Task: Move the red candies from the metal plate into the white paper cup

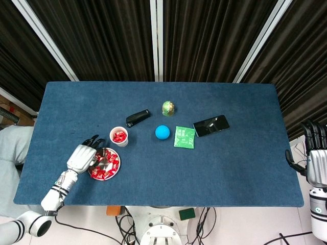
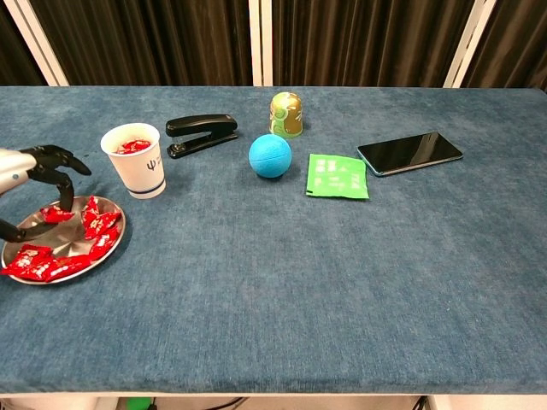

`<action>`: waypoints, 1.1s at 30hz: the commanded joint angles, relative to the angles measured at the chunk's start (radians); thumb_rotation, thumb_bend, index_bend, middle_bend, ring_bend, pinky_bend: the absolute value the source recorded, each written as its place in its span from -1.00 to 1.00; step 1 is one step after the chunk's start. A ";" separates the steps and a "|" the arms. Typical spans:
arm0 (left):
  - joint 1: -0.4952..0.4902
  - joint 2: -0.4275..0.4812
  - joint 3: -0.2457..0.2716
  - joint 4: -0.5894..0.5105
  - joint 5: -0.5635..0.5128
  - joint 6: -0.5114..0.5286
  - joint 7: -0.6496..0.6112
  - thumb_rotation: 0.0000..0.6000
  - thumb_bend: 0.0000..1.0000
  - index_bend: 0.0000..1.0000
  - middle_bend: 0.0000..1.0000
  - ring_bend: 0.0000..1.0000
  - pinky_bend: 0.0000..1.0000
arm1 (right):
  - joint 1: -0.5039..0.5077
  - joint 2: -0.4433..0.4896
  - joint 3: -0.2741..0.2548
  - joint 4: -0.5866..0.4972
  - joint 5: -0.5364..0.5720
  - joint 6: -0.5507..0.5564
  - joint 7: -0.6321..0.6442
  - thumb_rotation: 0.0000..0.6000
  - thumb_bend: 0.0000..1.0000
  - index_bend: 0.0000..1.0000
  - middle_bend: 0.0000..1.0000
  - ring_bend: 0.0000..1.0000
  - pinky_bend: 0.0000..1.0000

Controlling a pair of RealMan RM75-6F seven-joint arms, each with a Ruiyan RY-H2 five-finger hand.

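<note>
Your left hand (image 2: 30, 171) hangs over the metal plate (image 2: 109, 249), its fingertips (image 2: 63, 198) pinching one of the red candies (image 2: 58, 213), the white paper cup (image 2: 134, 161) stands just beyond, and your right hand (image 1: 316, 161) idles with fingers apart off the table's edge.

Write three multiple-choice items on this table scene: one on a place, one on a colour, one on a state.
1. Where does the paper cup stand?
A. Beside the phone
B. Just behind the metal plate
C. On the green packet

2. What colour is the ball?
A. Blue
B. Yellow
C. White

3. What does the cup hold?
A. Nothing
B. Water
C. Red candies

Answers:
1 B, the cup sits right behind the plate, near the stapler.
2 A, the ball beside the green packet is plainly blue.
3 C, red wrappers show inside its rim.
</note>
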 commanded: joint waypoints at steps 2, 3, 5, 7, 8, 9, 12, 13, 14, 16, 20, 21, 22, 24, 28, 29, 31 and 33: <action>0.015 0.050 -0.015 -0.061 0.018 0.065 0.021 1.00 -0.21 0.07 -0.67 -0.93 -0.55 | 0.001 0.002 0.001 -0.002 -0.001 0.001 0.000 1.00 -0.32 -1.00 -1.00 -1.00 -1.00; 0.019 0.069 -0.022 -0.082 0.020 0.084 0.032 1.00 -0.21 0.08 -0.67 -0.93 -0.54 | 0.001 0.003 0.001 -0.002 -0.002 0.001 0.000 1.00 -0.32 -1.00 -1.00 -1.00 -1.00; 0.023 0.099 -0.035 -0.113 0.018 0.106 0.049 1.00 -0.21 0.08 -0.66 -0.93 -0.54 | 0.001 0.003 0.001 -0.004 -0.002 0.001 0.002 1.00 -0.32 -1.00 -1.00 -1.00 -1.00; 0.023 0.129 -0.053 -0.145 0.011 0.120 0.057 1.00 -0.21 0.08 -0.66 -0.93 -0.54 | 0.002 0.002 0.001 -0.003 -0.002 0.000 0.004 1.00 -0.32 -1.00 -1.00 -1.00 -1.00; 0.020 0.140 -0.061 -0.157 0.007 0.122 0.060 1.00 -0.21 0.08 -0.66 -0.93 -0.54 | 0.001 0.001 0.000 -0.002 -0.002 0.000 0.006 1.00 -0.32 -1.00 -1.00 -1.00 -1.00; 0.015 0.153 -0.071 -0.172 0.004 0.122 0.063 1.00 -0.21 0.09 -0.66 -0.93 -0.54 | 0.001 0.000 0.000 -0.001 -0.002 0.001 0.008 1.00 -0.32 -1.00 -1.00 -1.00 -1.00; -0.007 0.173 -0.093 -0.209 0.008 0.114 0.064 1.00 -0.21 0.09 -0.66 -0.93 -0.54 | 0.001 -0.003 -0.001 0.003 -0.003 0.001 0.011 1.00 -0.32 -1.00 -1.00 -1.00 -1.00; -0.017 0.176 -0.098 -0.219 0.012 0.109 0.065 1.00 -0.21 0.09 -0.66 -0.93 -0.54 | 0.001 -0.003 -0.001 0.003 -0.003 0.001 0.011 1.00 -0.32 -1.00 -1.00 -1.00 -1.00; -0.027 0.175 -0.104 -0.227 0.017 0.102 0.065 1.00 -0.21 0.09 -0.66 -0.93 -0.54 | 0.001 -0.003 -0.001 0.003 -0.003 0.001 0.012 1.00 -0.32 -1.00 -1.00 -1.00 -1.00; -0.054 0.166 -0.116 -0.235 0.021 0.080 0.063 1.00 -0.21 0.09 -0.65 -0.93 -0.54 | 0.001 -0.003 -0.001 0.003 -0.004 0.003 0.013 1.00 -0.32 -1.00 -1.00 -1.00 -1.00; -0.103 0.126 -0.136 -0.215 -0.001 0.015 0.047 1.00 -0.21 0.08 -0.65 -0.93 -0.54 | -0.001 -0.002 -0.001 0.004 -0.003 0.005 0.017 1.00 -0.31 -1.00 -1.00 -1.00 -1.00; -0.113 0.116 -0.139 -0.206 -0.007 0.000 0.044 1.00 -0.21 0.08 -0.65 -0.93 -0.54 | -0.002 -0.002 -0.001 0.006 -0.002 0.005 0.018 1.00 -0.32 -1.00 -1.00 -1.00 -1.00; -0.125 0.102 -0.142 -0.193 -0.016 -0.017 0.041 1.00 -0.21 0.08 -0.65 -0.93 -0.54 | -0.004 -0.001 -0.001 0.007 -0.001 0.006 0.021 1.00 -0.32 -1.00 -1.00 -1.00 -1.00; -0.139 0.083 -0.146 -0.174 -0.030 -0.040 0.039 1.00 -0.21 0.08 -0.65 -0.93 -0.54 | -0.006 0.001 -0.001 0.009 0.001 0.007 0.026 1.00 -0.32 -1.00 -1.00 -1.00 -1.00; -0.165 0.048 -0.154 -0.132 -0.051 -0.070 0.034 1.00 -0.21 0.06 -0.65 -0.93 -0.54 | -0.007 0.007 0.002 0.010 0.004 0.009 0.029 1.00 -0.32 -1.00 -1.00 -1.00 -1.00; -0.170 0.041 -0.156 -0.124 -0.055 -0.075 0.032 1.00 -0.21 0.05 -0.65 -0.93 -0.54 | -0.007 0.008 0.003 0.010 0.004 0.009 0.029 1.00 -0.32 -1.00 -1.00 -1.00 -1.00; -0.179 0.027 -0.158 -0.105 -0.063 -0.085 0.027 1.00 -0.21 0.04 -0.65 -0.93 -0.54 | -0.007 0.008 0.004 0.009 0.005 0.009 0.029 1.00 -0.32 -1.00 -1.00 -1.00 -1.00; -0.187 0.017 -0.159 -0.090 -0.067 -0.093 0.023 1.00 -0.21 0.03 -0.65 -0.93 -0.54 | -0.007 0.006 0.004 0.010 0.008 0.007 0.030 1.00 -0.32 -1.00 -1.00 -1.00 -1.00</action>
